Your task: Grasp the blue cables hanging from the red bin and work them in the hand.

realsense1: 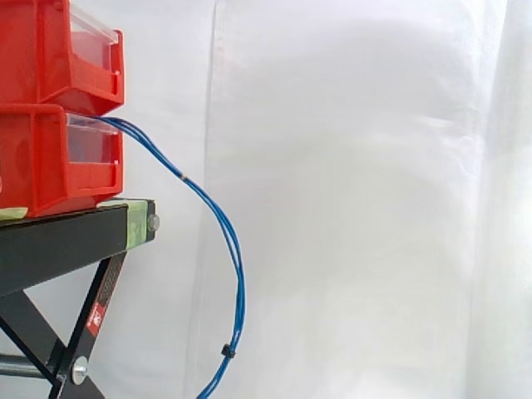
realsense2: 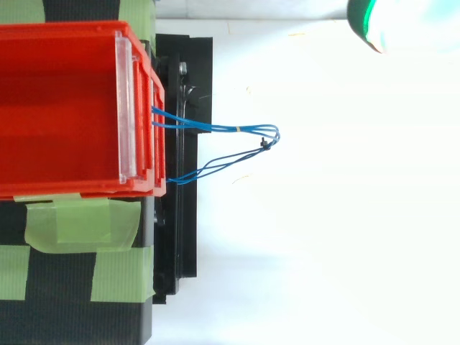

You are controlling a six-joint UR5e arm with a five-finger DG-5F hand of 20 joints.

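A bundle of thin blue cables (realsense1: 226,237) leaves the front of the lower red bin (realsense1: 41,166) and hangs in a long loop down past the stand's edge. A small black tie (realsense1: 227,352) binds them near the bottom. From above, the blue cables (realsense2: 237,129) reach out to the right of the bin (realsense2: 65,108) and bend back toward it. A glowing green-white part of my hand (realsense2: 402,21) sits at the top right corner of the top view, well apart from the cables and touching nothing.
A second red bin (realsense1: 58,50) is stacked on the lower one. Both rest on a black stand (realsense1: 58,241) with green tape (realsense2: 79,223) on its top. A white curtain (realsense1: 357,199) hangs behind the cables.
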